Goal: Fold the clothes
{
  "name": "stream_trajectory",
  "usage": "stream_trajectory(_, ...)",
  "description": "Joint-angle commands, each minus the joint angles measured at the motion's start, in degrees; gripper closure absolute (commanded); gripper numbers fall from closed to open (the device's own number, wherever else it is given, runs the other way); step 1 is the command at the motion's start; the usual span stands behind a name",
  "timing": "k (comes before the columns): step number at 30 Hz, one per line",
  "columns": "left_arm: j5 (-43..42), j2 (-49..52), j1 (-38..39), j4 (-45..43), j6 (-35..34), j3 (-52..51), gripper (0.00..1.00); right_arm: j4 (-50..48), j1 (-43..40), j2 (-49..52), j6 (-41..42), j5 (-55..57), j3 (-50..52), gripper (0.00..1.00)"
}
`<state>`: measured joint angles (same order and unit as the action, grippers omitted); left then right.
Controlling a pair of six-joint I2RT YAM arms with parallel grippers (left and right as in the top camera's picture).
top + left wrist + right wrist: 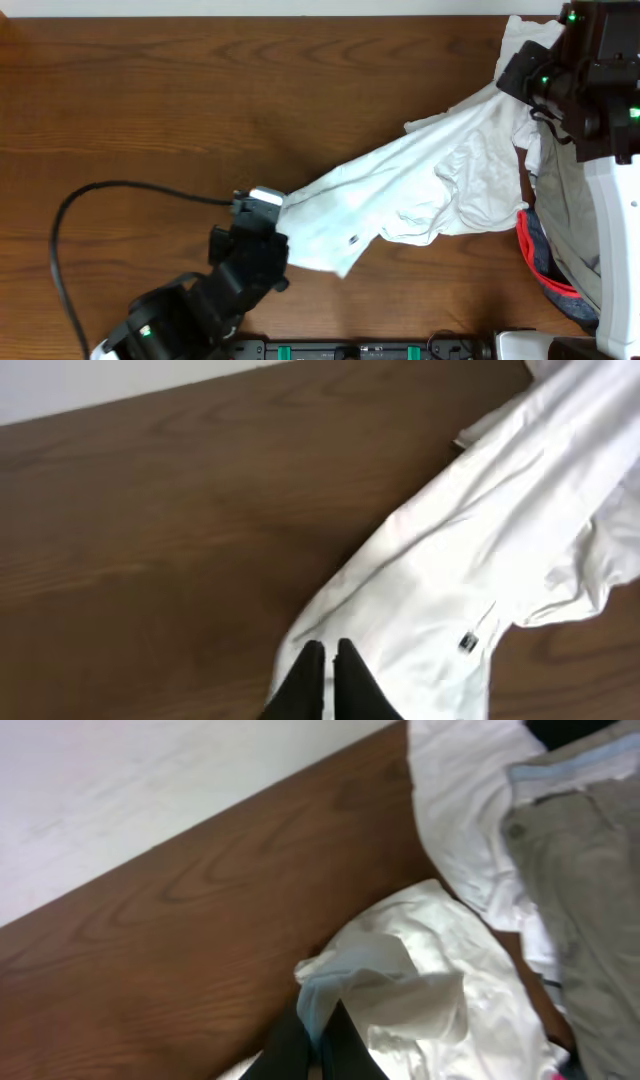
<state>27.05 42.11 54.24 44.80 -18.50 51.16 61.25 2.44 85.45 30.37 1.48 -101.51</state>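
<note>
A large wrinkled white garment [420, 190] with a small dark label [352, 238] is stretched diagonally across the table from lower left to upper right. My left gripper [268, 232] is shut on its lower left edge; the left wrist view shows the black fingers [328, 652] pinching the white cloth [480, 550], label [467, 643] nearby. My right gripper [520, 85] is shut on the garment's upper right end; in the right wrist view the fingers [320, 1025] clamp a bunched fold of white cloth [400, 985].
A pile of other clothes lies at the right edge: khaki trousers [565, 215], white pieces [525, 35], a red-trimmed dark piece [540, 265]. A black cable [70, 215] loops at left. In the right wrist view, khaki cloth [580, 870] and wall beyond the table edge.
</note>
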Motion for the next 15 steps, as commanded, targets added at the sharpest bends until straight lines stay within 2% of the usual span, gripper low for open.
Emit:
stream_trajectory(1,0.63,-0.68,-1.31,-0.11,0.81,0.52,0.94,0.46,-1.57,-0.15,-1.33,1.75,-1.25,0.99)
stream_trajectory(6,-8.11,3.08,-1.29,-0.07,-2.43,0.5,0.94,0.83,-1.68,-0.15,-1.31,1.73,-1.25,0.99)
stream_trajectory(8,-11.98,6.25,-1.29,-0.26,-4.0,0.46,0.89,0.87,-1.62,-0.15,-1.29,1.68,-1.25,0.99)
stream_trajectory(12,-15.08,15.69,0.22,-0.31,-4.68,0.46,0.64,0.94,-1.62,-0.15,-1.29,1.68,-1.25,0.99)
stream_trajectory(15,-15.1,24.28,2.67,-1.53,-4.48,0.46,0.51,1.18,-1.64,-0.15,-1.31,1.68,-1.25,0.99)
